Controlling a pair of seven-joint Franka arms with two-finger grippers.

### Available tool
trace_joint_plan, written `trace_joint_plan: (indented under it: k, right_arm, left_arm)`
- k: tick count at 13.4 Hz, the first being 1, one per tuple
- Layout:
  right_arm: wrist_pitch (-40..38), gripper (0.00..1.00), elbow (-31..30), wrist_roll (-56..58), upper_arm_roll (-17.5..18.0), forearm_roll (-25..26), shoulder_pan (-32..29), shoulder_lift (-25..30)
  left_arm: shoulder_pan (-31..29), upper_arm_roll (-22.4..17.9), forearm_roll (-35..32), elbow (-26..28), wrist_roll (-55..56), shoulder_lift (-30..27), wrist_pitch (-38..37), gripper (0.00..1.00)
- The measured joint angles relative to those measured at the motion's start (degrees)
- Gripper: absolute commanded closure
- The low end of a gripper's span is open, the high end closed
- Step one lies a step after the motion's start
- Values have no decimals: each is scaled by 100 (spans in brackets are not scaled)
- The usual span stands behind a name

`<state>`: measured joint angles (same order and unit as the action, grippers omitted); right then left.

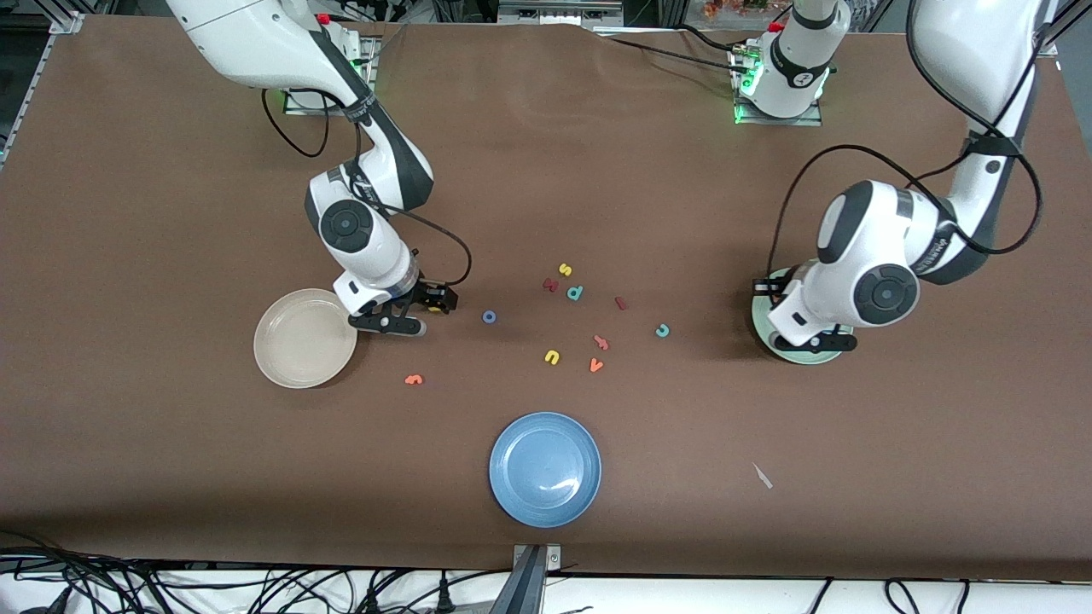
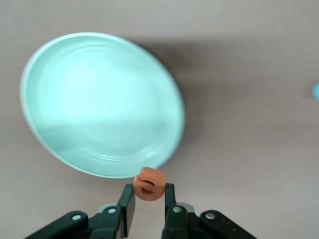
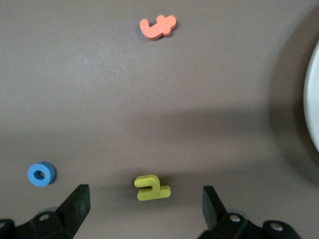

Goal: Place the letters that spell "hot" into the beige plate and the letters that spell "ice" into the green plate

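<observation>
Front view: the left gripper [image 1: 815,341] hangs over the green plate [image 1: 759,317] at the left arm's end of the table, while the right gripper [image 1: 409,311] sits low beside the beige plate [image 1: 304,338]. Between the arms lie the blue "o" [image 1: 489,316], dark red "i" [image 1: 621,303] and teal "c" [image 1: 662,330].

Left wrist view: jaws pinched narrow on the orange "e" [image 2: 149,184], poised right at the green plate's [image 2: 99,99] rim. My read: carry it further over the plate's middle before letting go, and release low so it doesn't bounce out.

Right wrist view: jaws spread wide, holding nothing, the fingers [image 3: 75,204] straddling the yellow "h" [image 3: 151,187] lying flat on the table. Best to centre on it, drop straight and close squarely. The blue "o" [image 3: 41,174] lies nearby, the orange "t" [image 3: 158,26] well apart.
</observation>
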<state>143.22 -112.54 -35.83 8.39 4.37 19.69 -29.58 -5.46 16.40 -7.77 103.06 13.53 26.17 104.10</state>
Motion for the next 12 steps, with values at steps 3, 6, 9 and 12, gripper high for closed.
trace_joint_plan:
  k: [3, 6, 9, 12]
  right_arm:
    - [10, 1, -52, -41, 13, 368, 1, -83]
    - [82, 1, -63, -41, 33, 620, 27, -196]
    - [201, 6, -67, -41, 36, 628, 52, -273]
    - [251, 16, -67, -41, 59, 629, 64, -305]
  left_arm:
    - [-218, -1, -270, 88, -115, 369, 91, 95]
    - [-253, 1, -275, 90, -128, 657, 224, 0]
    - [-253, 7, -275, 69, -131, 670, 234, 0]
    - [-252, 23, -275, 23, -131, 661, 234, 0]
